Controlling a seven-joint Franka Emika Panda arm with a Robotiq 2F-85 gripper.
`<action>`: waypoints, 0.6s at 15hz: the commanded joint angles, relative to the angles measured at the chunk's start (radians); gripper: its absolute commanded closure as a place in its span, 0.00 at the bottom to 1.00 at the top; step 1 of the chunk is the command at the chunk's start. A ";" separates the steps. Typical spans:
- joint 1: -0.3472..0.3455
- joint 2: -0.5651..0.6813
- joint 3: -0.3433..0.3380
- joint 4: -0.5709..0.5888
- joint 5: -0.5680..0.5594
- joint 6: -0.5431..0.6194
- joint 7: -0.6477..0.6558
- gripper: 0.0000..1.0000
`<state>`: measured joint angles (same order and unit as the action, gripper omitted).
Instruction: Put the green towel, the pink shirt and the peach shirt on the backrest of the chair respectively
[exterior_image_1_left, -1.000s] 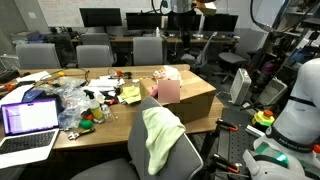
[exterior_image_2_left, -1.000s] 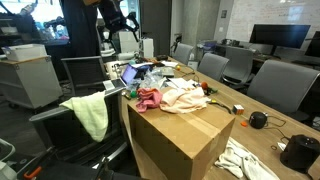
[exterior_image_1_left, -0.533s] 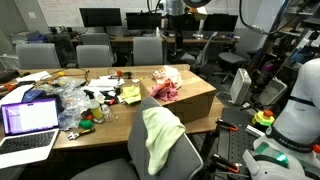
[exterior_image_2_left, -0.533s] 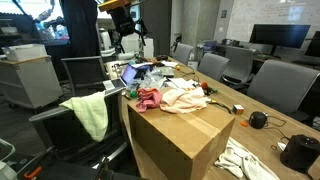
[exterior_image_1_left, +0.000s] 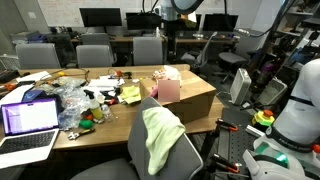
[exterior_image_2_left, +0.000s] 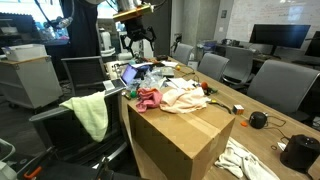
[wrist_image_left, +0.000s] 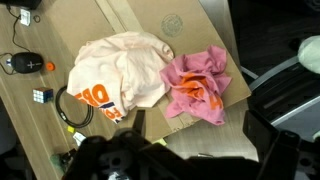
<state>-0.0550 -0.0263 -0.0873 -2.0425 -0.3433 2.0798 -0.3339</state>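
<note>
The green towel (exterior_image_1_left: 158, 138) (exterior_image_2_left: 92, 115) hangs over the backrest of the grey chair (exterior_image_1_left: 190, 158) beside the table. On top of the cardboard box (exterior_image_2_left: 180, 135) (wrist_image_left: 150, 20), the pink shirt (wrist_image_left: 195, 85) (exterior_image_2_left: 150, 99) lies crumpled next to the peach shirt (wrist_image_left: 115, 70) (exterior_image_2_left: 185, 95), which shows orange print. My gripper (wrist_image_left: 200, 130) (exterior_image_2_left: 138, 42) hangs high above the box, open and empty. In the wrist view its dark fingers (wrist_image_left: 138, 121) frame the box edge just below the pink shirt.
An open laptop (exterior_image_1_left: 28, 118) and a heap of clutter (exterior_image_1_left: 80, 100) cover the table. A small black device, a puzzle cube (wrist_image_left: 42, 96) and a black cable (wrist_image_left: 72, 108) lie by the box. A white cloth (exterior_image_2_left: 245, 160) sits past the box. Other grey chairs (exterior_image_1_left: 148, 50) stand behind.
The arm has swung across, bringing the gripper over the box with the shirts. The jaws stayed open. The towel and both shirts have not moved.
</note>
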 joint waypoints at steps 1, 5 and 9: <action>-0.032 0.111 -0.016 0.098 0.011 0.020 0.044 0.00; -0.059 0.211 -0.023 0.170 0.035 0.021 0.053 0.00; -0.065 0.291 -0.013 0.236 0.062 0.029 0.044 0.00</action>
<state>-0.1158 0.1978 -0.1074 -1.8890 -0.3147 2.1055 -0.2864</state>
